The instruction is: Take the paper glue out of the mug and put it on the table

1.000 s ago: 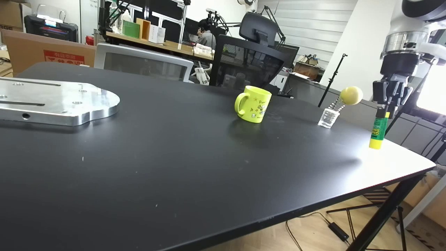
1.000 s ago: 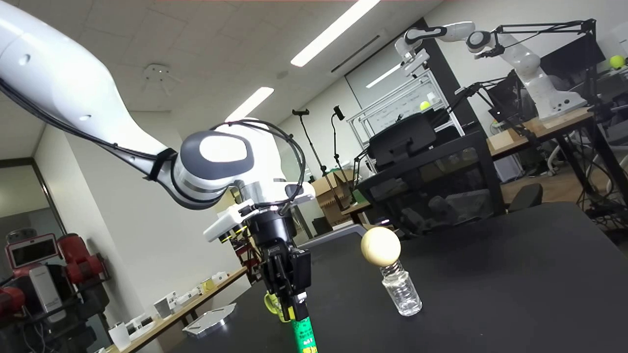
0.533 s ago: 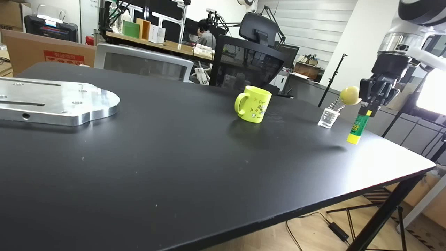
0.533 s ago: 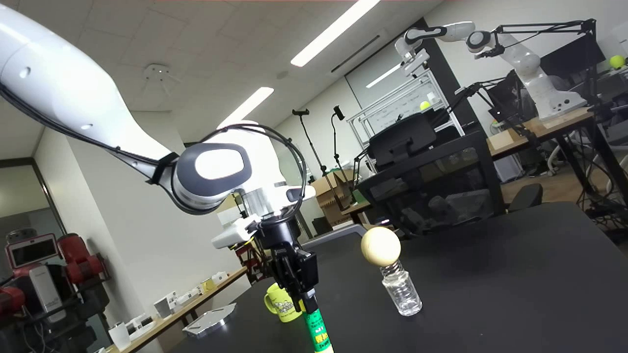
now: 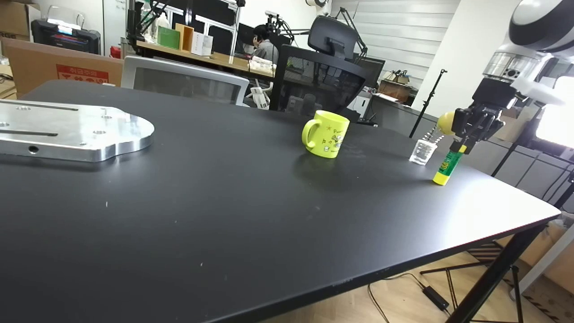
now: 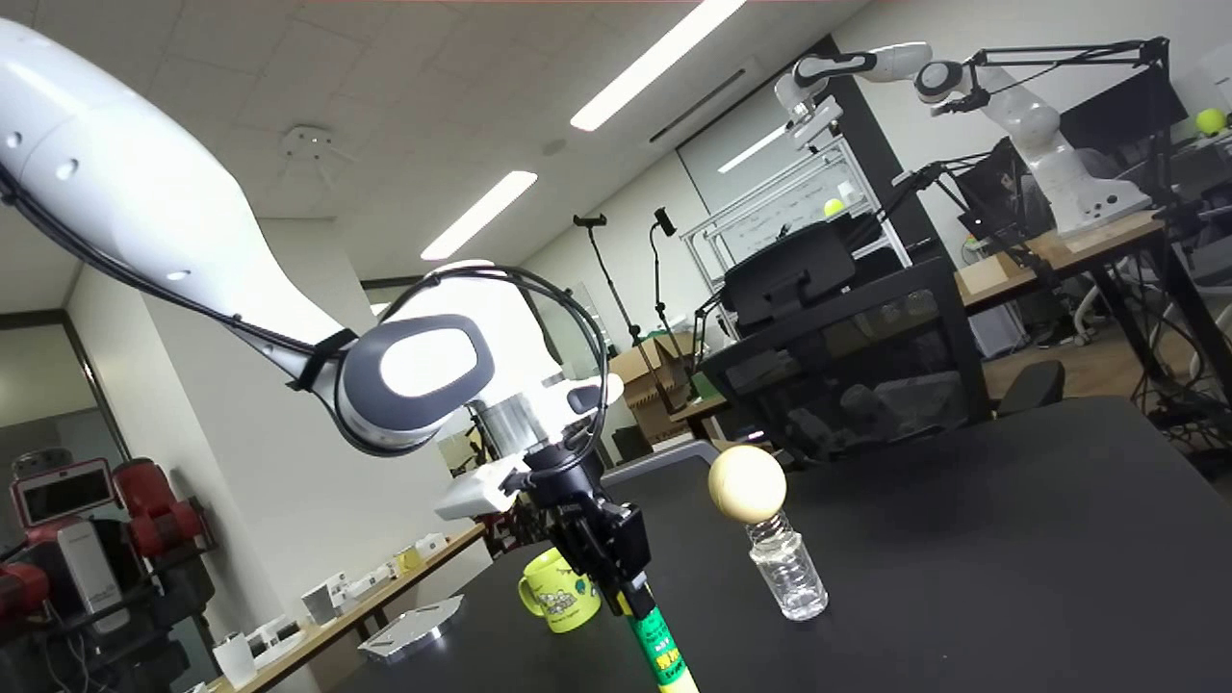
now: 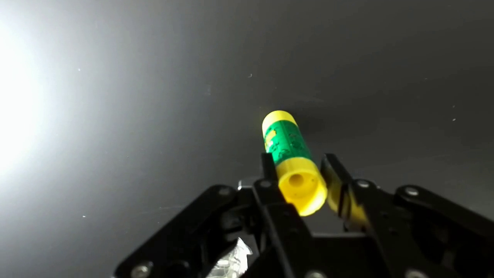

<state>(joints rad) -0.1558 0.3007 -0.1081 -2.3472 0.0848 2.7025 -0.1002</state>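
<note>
The paper glue, a slim green tube with yellow ends, shows in both exterior views [image 5: 448,164] [image 6: 658,643] and in the wrist view [image 7: 286,141]. My gripper [image 5: 458,147] [image 6: 635,604] [image 7: 299,164] is shut on its upper yellow end. The tube is upright with the gripper. Its lower end is at or just above the black table [image 5: 224,206] [image 6: 924,597] [image 7: 173,116]; I cannot tell if it touches. The lime mug [image 5: 331,134] [image 6: 563,592] stands upright on the table, apart from the gripper; its inside is hidden. The mug is out of the wrist view.
A small clear cup [image 5: 423,152] [image 6: 791,576] [image 7: 231,260] bearing a yellow ball [image 5: 445,122] [image 6: 747,483] stands close to the gripper. A metal plate [image 5: 67,130] [image 6: 412,626] lies at the table's far end. Chairs [image 5: 323,76] [image 6: 847,356] stand along a table edge.
My gripper has carried the glue inward over the table toward the mug and clear cup, and lower. The tube has turned more upright. The mug and cup have not moved.
</note>
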